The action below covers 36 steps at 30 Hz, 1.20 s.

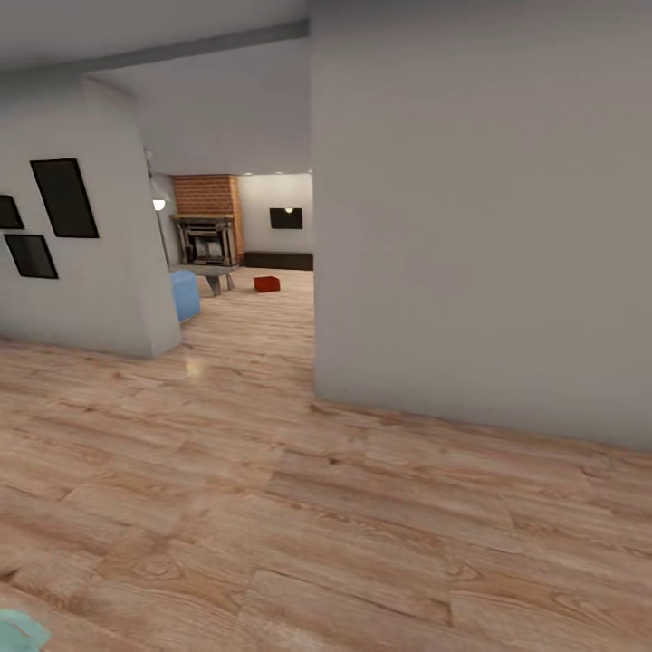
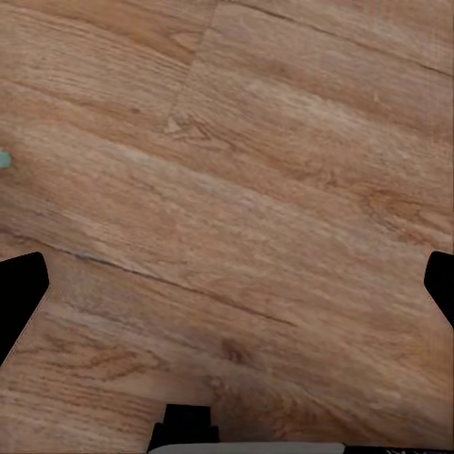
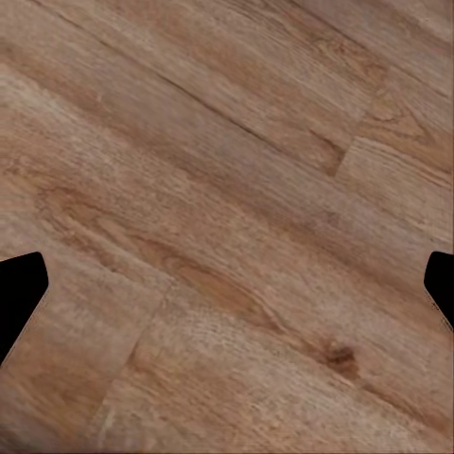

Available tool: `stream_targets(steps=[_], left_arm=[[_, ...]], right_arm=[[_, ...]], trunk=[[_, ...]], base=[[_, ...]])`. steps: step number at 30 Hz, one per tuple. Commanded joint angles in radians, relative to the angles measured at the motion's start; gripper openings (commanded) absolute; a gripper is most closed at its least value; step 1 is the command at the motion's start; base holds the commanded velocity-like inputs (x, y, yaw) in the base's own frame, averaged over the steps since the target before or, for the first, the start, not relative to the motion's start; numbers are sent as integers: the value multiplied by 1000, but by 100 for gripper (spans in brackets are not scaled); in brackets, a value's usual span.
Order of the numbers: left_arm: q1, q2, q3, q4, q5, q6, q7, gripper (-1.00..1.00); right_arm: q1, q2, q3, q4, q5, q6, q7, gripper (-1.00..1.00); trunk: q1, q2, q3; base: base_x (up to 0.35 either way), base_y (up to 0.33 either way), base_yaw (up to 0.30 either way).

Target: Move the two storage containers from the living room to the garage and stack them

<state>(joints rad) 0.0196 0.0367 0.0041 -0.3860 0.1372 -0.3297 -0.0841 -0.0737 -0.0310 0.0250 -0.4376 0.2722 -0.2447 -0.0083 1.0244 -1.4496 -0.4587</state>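
Both grippers hang over bare wood plank floor (image 1: 344, 543), the left gripper (image 2: 227, 284) and right gripper (image 3: 227, 284) each spread wide, holding nothing. Ahead, a grey wall (image 1: 480, 226) stands right. Through the opening, one orange-red storage container (image 1: 266, 284) sits on the far living-room floor, beyond a blue sofa (image 1: 185, 294) and before a brick fireplace (image 1: 208, 226).

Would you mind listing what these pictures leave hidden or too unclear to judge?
- Second storage container: in the head view one orange-red container sits far off on the wood floor; the grey wall blocks the rest of that room.
- Container contents: too small to tell.
- Blue sofa: mostly hidden behind the left wall corner.
- Left gripper and right gripper: fingertips cut off at the wrist views' edges, wide apart, holding nothing.
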Motion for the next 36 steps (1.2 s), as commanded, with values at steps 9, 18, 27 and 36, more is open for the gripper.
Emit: stream_targets(steps=[9,18,27,36], left_arm=[[0,0,0,-1,10,0,-8,100],[0,0,0,-1,10,0,-8,100],[0,-1,0,-1,10,0,-6,100],[0,-1,0,-1,10,0,-3,100]], right_arm=[[0,-1,1,0,2,-2,-1,100],[-1,-1,1,0,2,-3,-1,100],[0,0,1,0,2,-2,-1,100],[0,-1,2,0,2,-2,-2,100]], trunk=[[1,0,-1],[1,0,-1],[1,0,-1],[1,0,-1]], base=[[329,0,16],[329,0,1],[329,0,203],[329,0,251]])
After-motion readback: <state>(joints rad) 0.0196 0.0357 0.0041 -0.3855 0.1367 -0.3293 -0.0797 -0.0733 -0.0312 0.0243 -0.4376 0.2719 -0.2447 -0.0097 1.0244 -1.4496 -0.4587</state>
